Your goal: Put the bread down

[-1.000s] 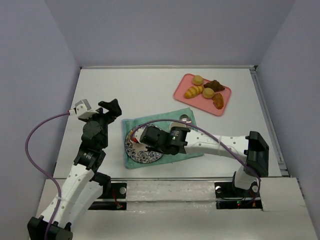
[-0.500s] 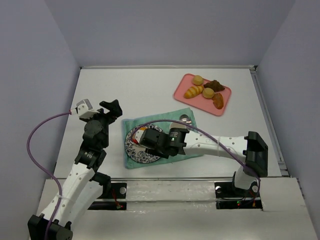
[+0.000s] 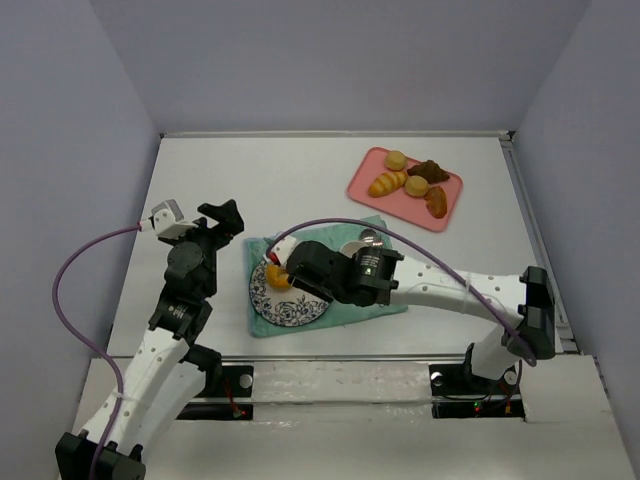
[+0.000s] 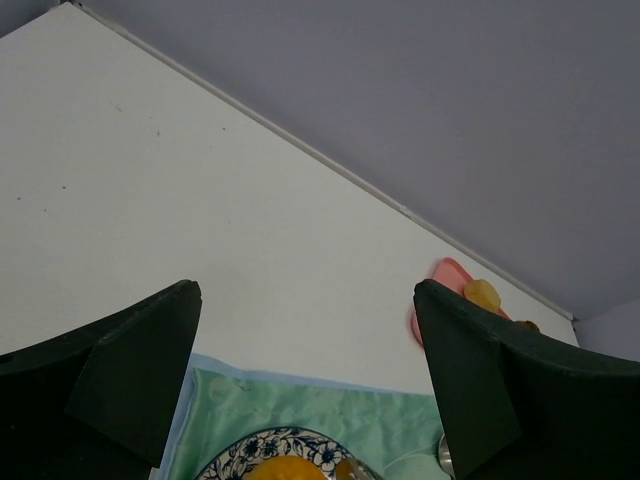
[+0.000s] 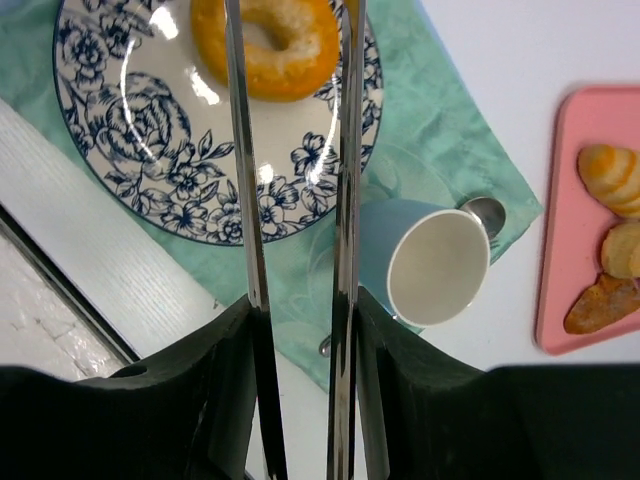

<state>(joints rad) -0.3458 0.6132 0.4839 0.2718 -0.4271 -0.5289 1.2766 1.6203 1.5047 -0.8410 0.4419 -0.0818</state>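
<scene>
The bread [image 5: 290,80], a small golden ring with a hole in the middle, lies flat on the far part of the plate [image 5: 140,130], which is white with blue flowers. The plate rests on a green cloth [image 5: 425,70] near the front of the white table [image 3: 250,180]. The right gripper [image 5: 293,30] hangs over the plate, and the two thin metal arms of the tongs it holds stand a little apart. One arm passes in front of the bread, but the arms do not press it, so this gripper holds only the tongs. Just beside the plate, on the same cloth, there are a light blue cup [image 5: 430,265] and a spoon [image 5: 482,212]. The left gripper [image 4: 305,290] is at the left of the cloth, above the table, with its fingers spread wide and nothing between them. A pink tray [image 3: 400,205] with several pastries [image 3: 386,183] is well apart, at the far right of the table.
</scene>
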